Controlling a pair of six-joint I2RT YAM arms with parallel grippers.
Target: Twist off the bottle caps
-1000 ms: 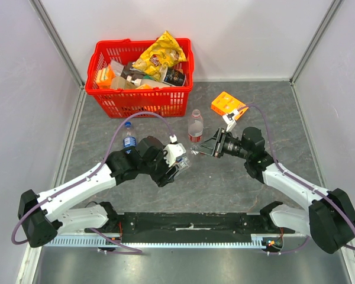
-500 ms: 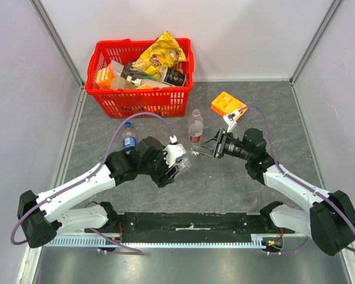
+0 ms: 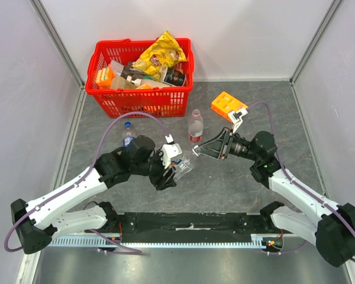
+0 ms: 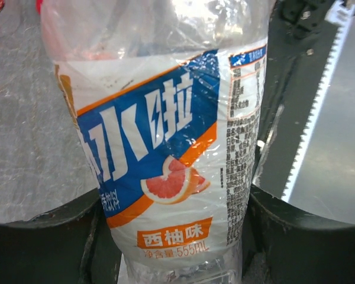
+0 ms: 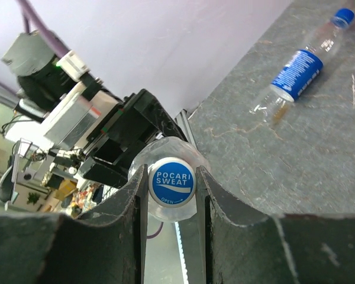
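**Item 1: blue cap** [image 5: 171, 181]. It is printed POCARI SWEAT and sits on the neck of the grapefruit-drink bottle [image 4: 165, 148], held above the counter [image 3: 225, 177] between the two arms. The right end effector [image 3: 199, 151] is closed almost fully, and its fingers [image 5: 130, 201] press the cap's rim from either side. The cap faces straight back at the wrist. We judge this lines the wrist's roll up with the neck, so a roll would turn the cap. We cannot tell whether the cap has loosened.

**Item 2: grapefruit-drink bottle.** It is clear with a blue-and-orange label, and is tipped so its neck points at the right arm. The left end effector [image 3: 176, 170] is partly open and clamped around the labelled body. We read this as the counter-hold that stops the bottle spinning with its cap.

**Item 3: blue-labelled bottle** [image 3: 128, 137]. It is capped in blue and rests on the counter beside the left arm, with neither end effector touching it.

**Item 4: red-labelled bottle** [image 3: 194, 129]. It stands uncapped just behind the held cap, and nothing grips it.

**Item 5: surroundings.** An orange box [image 3: 228, 105] lies behind the right arm. A red basket [image 3: 139, 103] of snack packets sits at the far edge.
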